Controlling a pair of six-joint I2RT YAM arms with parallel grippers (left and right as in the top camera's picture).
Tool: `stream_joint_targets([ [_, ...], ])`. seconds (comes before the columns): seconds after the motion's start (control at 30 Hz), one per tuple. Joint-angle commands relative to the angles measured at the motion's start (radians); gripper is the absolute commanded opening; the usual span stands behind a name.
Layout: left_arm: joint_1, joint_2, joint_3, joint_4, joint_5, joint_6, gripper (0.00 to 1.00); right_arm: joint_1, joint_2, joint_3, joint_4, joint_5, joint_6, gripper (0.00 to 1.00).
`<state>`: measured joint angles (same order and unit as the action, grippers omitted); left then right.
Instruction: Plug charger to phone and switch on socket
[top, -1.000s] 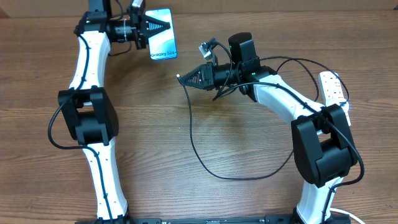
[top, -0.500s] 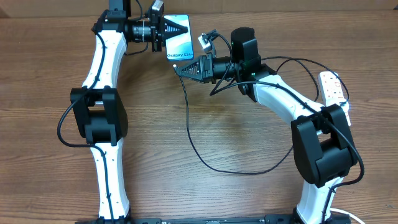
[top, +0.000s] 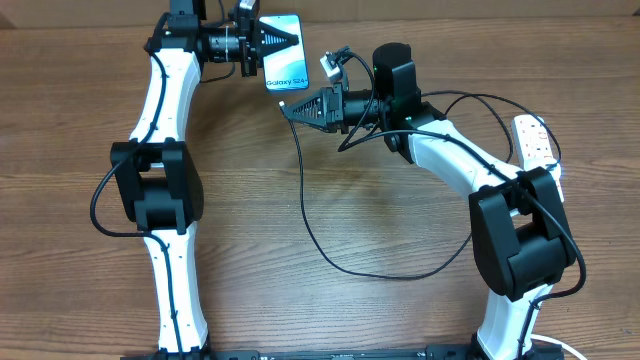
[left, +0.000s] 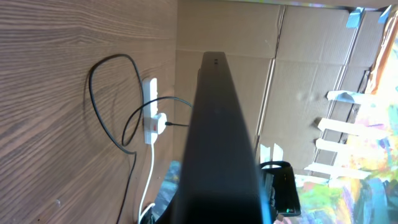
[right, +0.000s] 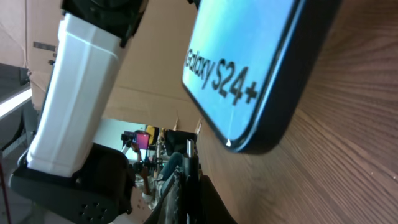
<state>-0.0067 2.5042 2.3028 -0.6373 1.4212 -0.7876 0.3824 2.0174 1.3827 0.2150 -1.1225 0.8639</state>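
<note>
The phone (top: 283, 62), its blue screen facing up, is at the far middle of the table with my left gripper (top: 285, 38) shut on its far end. In the left wrist view it runs edge-on as a dark bar (left: 219, 143). The right wrist view shows its "Galaxy S24+" end (right: 249, 62) high above the wood. My right gripper (top: 292, 107) is shut on the charger's plug (right: 188, 152), which points at the phone's near short edge, a small gap away. The black charger cable (top: 310, 225) loops over the table. The white socket (top: 535, 140) lies at the right edge.
The charger's adapter sits in the socket (left: 149, 112), with the white lead (left: 151, 180) running off it. The left arm's white link (right: 74, 93) stands close behind the phone. Cardboard walls (left: 224, 31) back the far table edge.
The left arm carried the phone to the right, then slightly back. The right gripper moved with the plug up and left to just below the phone's near edge.
</note>
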Motion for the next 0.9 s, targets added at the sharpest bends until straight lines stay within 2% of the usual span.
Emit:
stream_joint_targets([
  [0.0, 0.009, -0.025, 0.016, 0.006, 0.055, -0.022, 0.04, -0.012, -0.029, -0.001, 0.027, -0.032, 0.005, 0.04],
  [0.27, 0.009, -0.025, 0.016, 0.006, 0.1, -0.025, 0.04, -0.014, -0.029, -0.001, 0.027, -0.014, 0.008, 0.04],
  [0.87, 0.005, -0.025, 0.016, 0.006, 0.098, -0.024, 0.04, -0.013, -0.029, -0.001, 0.053, 0.041, 0.029, 0.04],
])
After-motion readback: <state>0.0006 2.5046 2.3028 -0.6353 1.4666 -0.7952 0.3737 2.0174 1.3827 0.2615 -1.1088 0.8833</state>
